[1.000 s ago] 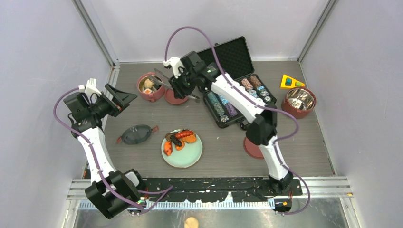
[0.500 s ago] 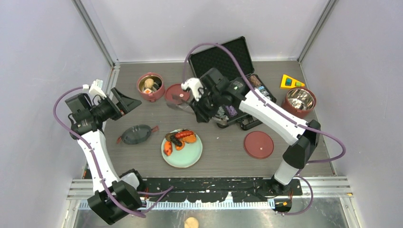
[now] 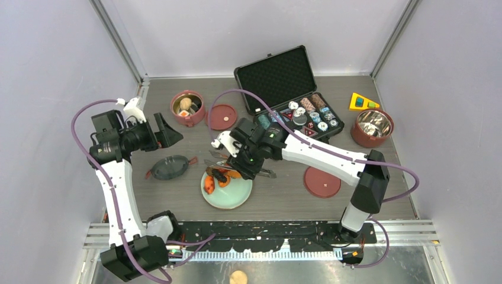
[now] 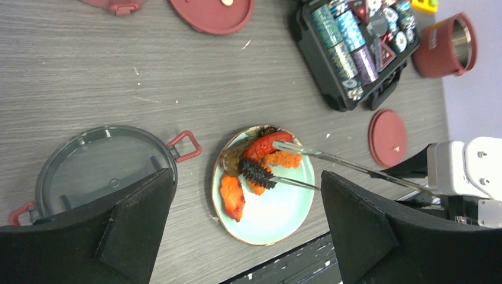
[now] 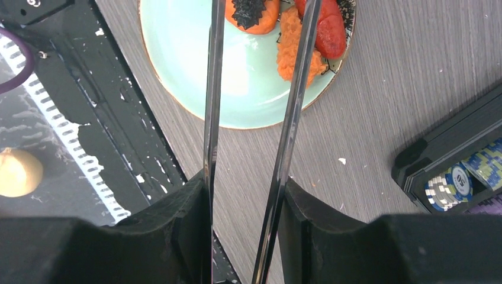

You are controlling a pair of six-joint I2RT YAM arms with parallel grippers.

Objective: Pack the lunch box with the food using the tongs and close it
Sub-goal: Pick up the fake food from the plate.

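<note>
While the right gripper [image 5: 243, 207] clamps the silver tongs [image 5: 293, 106] over the pale green plate [image 3: 234, 196], the left gripper [image 4: 245, 201] hangs wide apart left of it.

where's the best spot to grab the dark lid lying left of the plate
Probably a red clip loop on the dark lid, coming straight down from above: the lid lies flat on the table, so its rim gives little to pinch, while the loops stick out past it. The open left gripper is nearest.
</note>
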